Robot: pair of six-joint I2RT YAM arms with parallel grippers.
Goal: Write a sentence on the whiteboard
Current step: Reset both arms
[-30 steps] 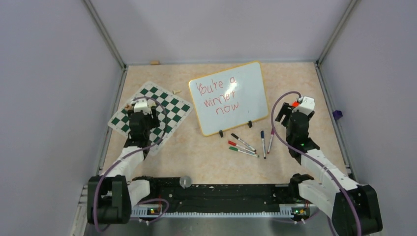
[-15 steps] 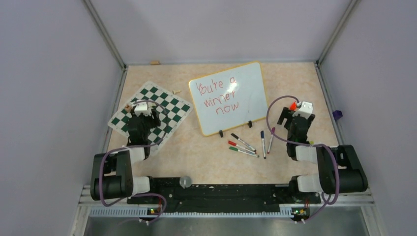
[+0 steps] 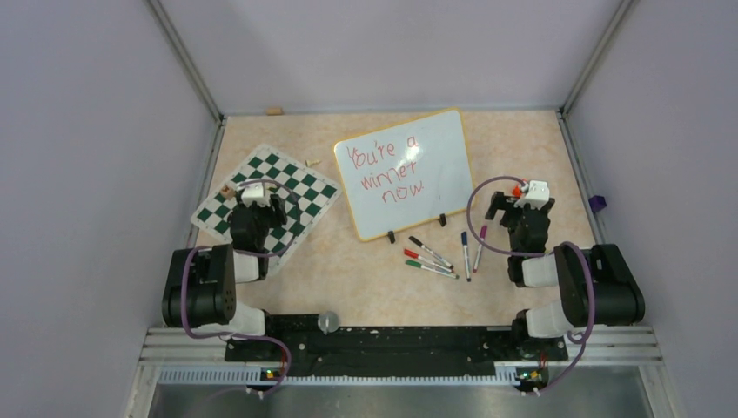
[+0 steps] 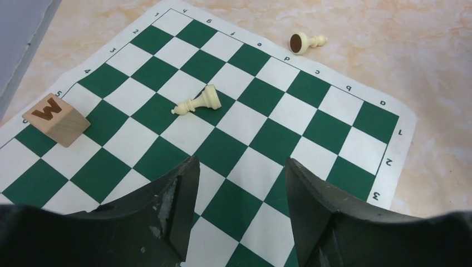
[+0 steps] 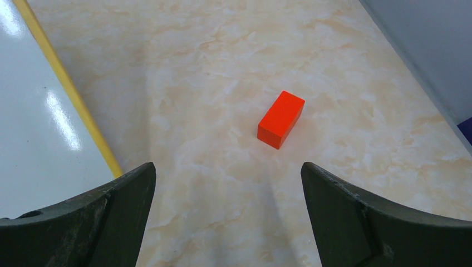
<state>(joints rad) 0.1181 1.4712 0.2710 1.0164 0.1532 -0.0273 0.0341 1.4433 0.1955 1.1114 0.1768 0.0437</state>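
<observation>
Red lettering is already filling the whiteboard [image 3: 405, 172], standing tilted at the middle of the worktop [image 3: 522, 139]. Left claw [image 4: 239, 178] and right claw [image 5: 228, 183] are gaping empty; any low sweep across it is risking smeared ink.

Markers [image 3: 444, 252] lie strewn along the whiteboard's [image 3: 405, 172] near edge. Right of the whiteboard is open worktop [image 5: 222, 167] with one orange block [image 5: 281, 119]. Left of it, a chess mat [image 4: 267, 144] bears a toppled piece [image 4: 196, 103] and a wooden cube [image 4: 55, 119].
</observation>
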